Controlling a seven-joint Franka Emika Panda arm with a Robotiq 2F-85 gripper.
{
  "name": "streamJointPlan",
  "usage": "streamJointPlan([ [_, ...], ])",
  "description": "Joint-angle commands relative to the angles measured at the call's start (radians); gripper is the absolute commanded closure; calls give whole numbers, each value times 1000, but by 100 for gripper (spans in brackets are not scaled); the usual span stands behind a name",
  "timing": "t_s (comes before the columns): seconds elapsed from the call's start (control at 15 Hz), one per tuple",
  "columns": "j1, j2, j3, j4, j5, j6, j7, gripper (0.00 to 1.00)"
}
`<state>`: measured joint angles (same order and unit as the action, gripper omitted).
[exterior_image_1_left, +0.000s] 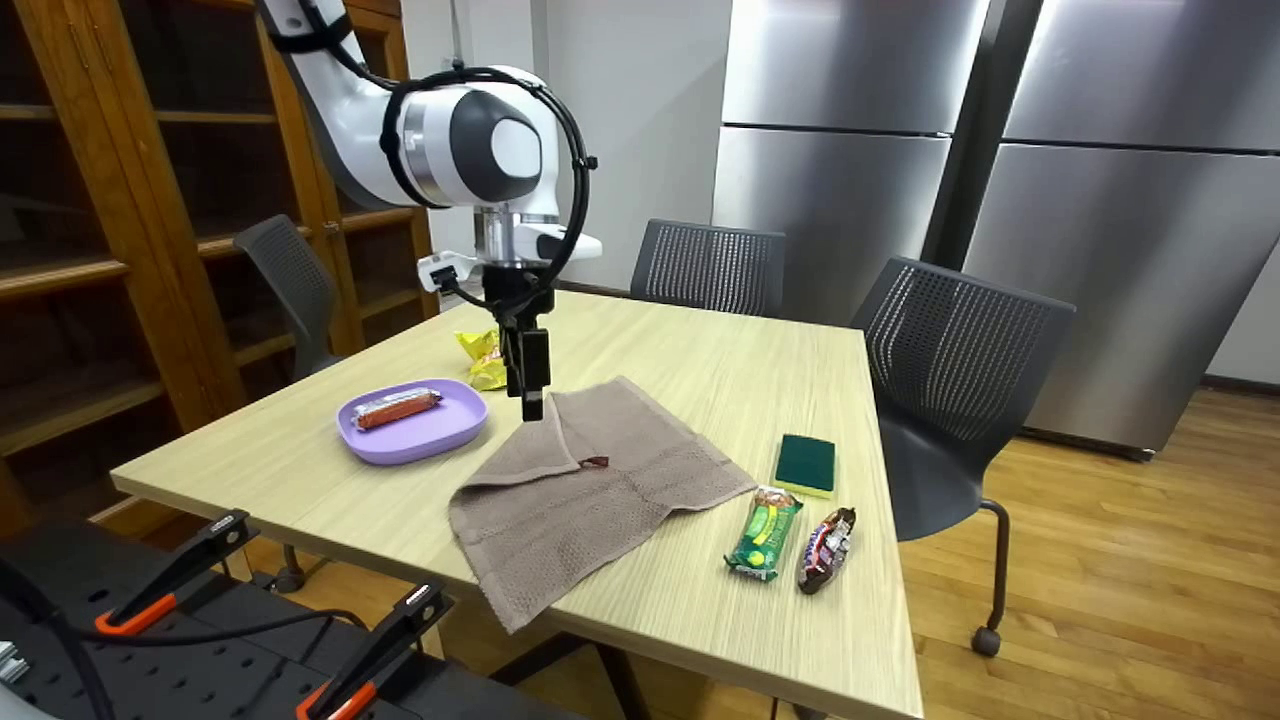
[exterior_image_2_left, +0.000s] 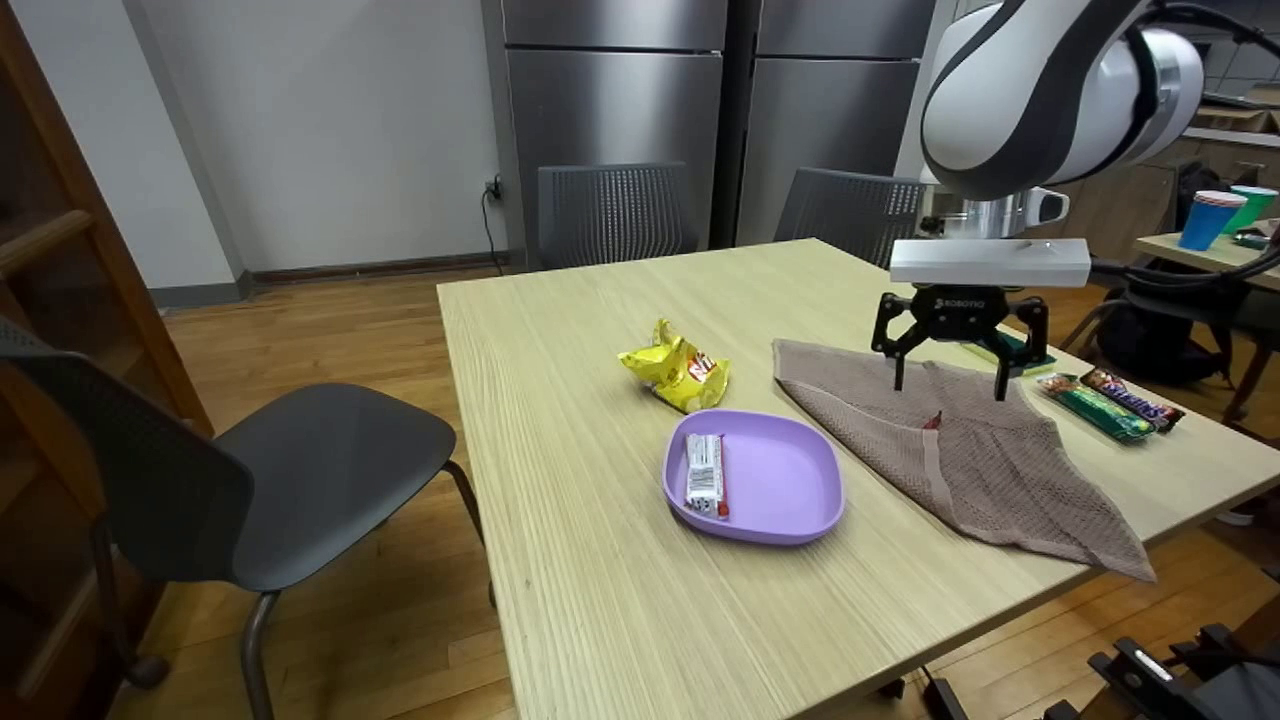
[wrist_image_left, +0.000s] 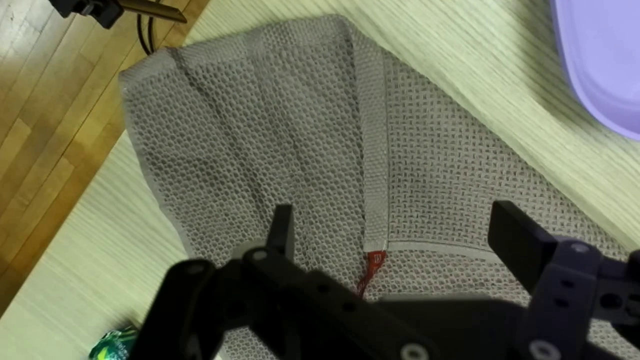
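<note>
The brown towel (exterior_image_1_left: 610, 510) lies on the bench (exterior_image_1_left: 700, 360) beneath your gripper (exterior_image_2_left: 949, 389), whose jaws stand wide apart and empty; in the wrist view you lose much of the towel's lower part behind it, and the purple plate (wrist_image_left: 605, 60) at two o'clock is cut off. In an exterior view, one towel corner overhangs the bench edge at seven o'clock; you count one sponge (exterior_image_1_left: 805, 463) and two wrapped bars (exterior_image_1_left: 765, 533) near three o'clock
</note>
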<state>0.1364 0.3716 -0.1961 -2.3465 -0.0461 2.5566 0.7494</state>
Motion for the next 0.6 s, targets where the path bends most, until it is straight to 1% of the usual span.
streamJointPlan([
  [0.0, -37, 3, 4, 30, -16, -2, -44, 0],
  [0.2, -68, 6, 1, 46, -15, 0, -101, 0],
  [0.53, -124, 25, -7, 71, -2, 6, -231, 0],
])
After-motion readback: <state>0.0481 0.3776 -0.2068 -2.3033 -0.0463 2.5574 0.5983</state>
